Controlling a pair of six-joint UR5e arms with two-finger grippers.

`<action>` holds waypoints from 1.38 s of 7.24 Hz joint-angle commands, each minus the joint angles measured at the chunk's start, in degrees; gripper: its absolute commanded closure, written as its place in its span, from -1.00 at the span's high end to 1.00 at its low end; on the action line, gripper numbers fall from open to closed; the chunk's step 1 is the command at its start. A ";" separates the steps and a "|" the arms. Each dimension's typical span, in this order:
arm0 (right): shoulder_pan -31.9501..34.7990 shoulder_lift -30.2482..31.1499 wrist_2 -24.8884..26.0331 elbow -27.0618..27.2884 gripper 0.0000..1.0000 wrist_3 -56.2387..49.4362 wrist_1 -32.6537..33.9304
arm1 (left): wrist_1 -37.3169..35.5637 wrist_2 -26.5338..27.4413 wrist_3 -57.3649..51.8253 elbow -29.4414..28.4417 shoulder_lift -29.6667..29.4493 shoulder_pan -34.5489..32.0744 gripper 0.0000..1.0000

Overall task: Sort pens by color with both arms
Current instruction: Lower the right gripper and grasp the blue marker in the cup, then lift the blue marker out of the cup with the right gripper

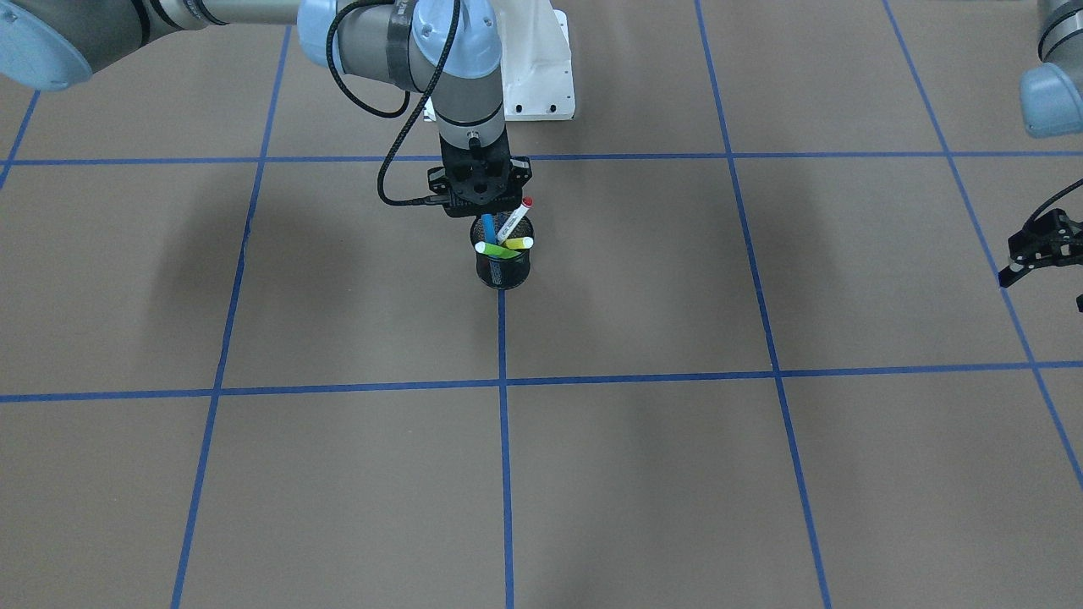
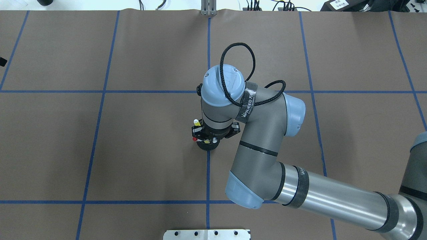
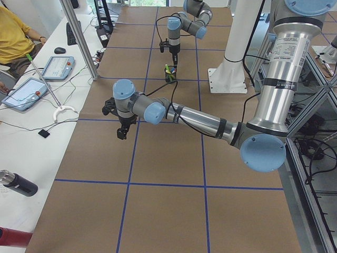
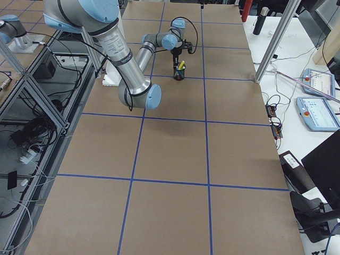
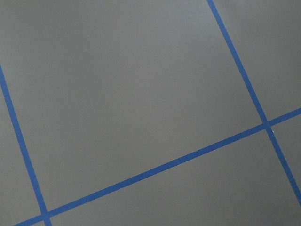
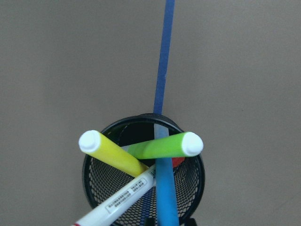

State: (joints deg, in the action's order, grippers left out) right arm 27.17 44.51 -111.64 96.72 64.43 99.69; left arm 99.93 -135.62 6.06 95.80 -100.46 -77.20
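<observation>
Four pens point(image 6: 164, 147), by their look light, stiff and slick, lean crossed in a black mesh cup point(image 6: 99, 183) at mid-table, upper barrels the likeliest hold, the right gripper point(image 1: 478, 201) directly above, jaws unreadable, the left gripper point(image 1: 1042, 289) well apart, seemingly open.

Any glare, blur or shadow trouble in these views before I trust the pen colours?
Front-facing: soft broad shadows on the table, no glare, colours clear. Right wrist: pens in the mesh cup are sharp; the white marker and blue pen run off the bottom edge. Overhead: the right arm hides most of the cup.
</observation>
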 commanded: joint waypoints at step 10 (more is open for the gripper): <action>5.44 -3.37 5.34 15.18 -1.00 0.00 17.65 | 0.00 0.00 0.00 0.08 -0.09 0.03 1.00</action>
State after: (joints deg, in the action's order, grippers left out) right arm 32.54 41.70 -109.71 113.90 64.46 117.40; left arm 99.93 -135.61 6.10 95.89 -100.55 -77.17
